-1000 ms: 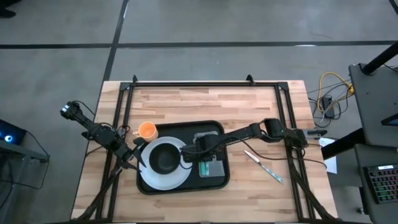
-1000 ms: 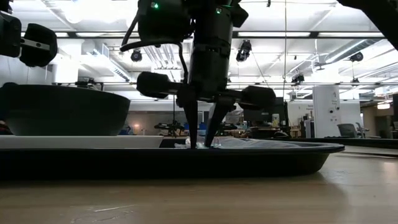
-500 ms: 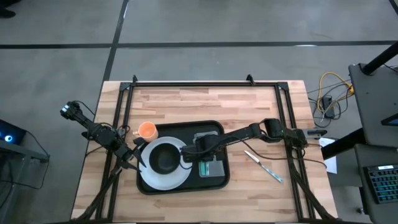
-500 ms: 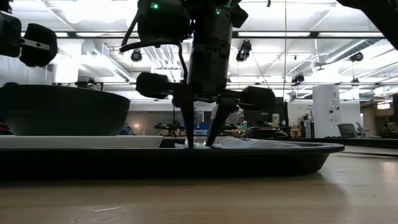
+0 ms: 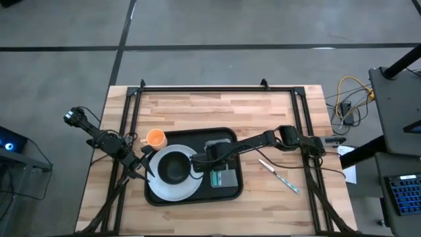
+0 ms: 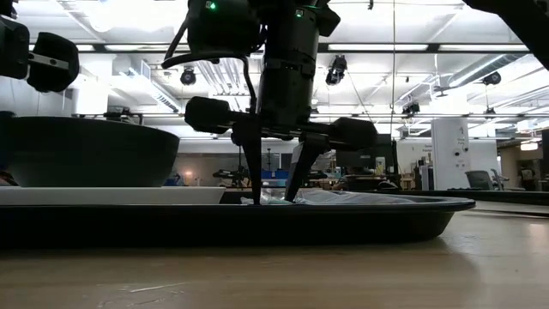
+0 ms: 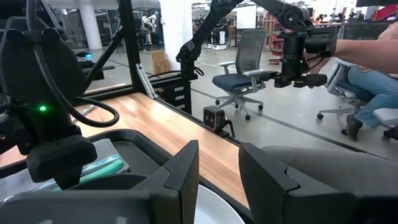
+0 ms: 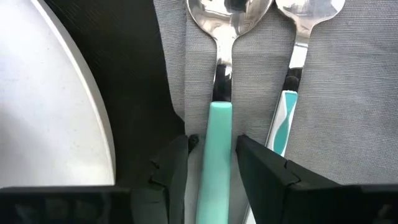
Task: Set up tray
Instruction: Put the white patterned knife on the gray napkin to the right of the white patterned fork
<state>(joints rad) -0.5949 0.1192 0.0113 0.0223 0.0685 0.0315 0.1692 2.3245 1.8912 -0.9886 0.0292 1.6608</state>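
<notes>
The tray (image 5: 193, 135) lies on the desk (image 5: 217, 108) under the right arm's fingers (image 8: 261, 165) and just beside the left arm's. In it sit a white plate (image 5: 172, 189) carrying a dark bowl (image 5: 173, 167), and next to the plate a grey napkin (image 8: 348, 93). Two teal-handled utensils lie side by side on the napkin: a spoon and a second piece whose head is cut off, so its kind cannot be told.

The right gripper (image 8: 211, 165) stands over the napkin with its fingers parted. One utensil's handle lies in the gap between them, with a sliver of space on either side, so they do not squeeze it. In the low view the fingertips reach down to the napkin.

The left gripper (image 7: 219, 174) waits at the plate's outer edge with a gap between its fingers and nothing in it.

An orange cup (image 5: 156, 137) stands in the tray's corner, near the left fingers. Another teal-handled utensil (image 5: 279, 174) lies on the bare wood, well apart from the right fingers.
</notes>
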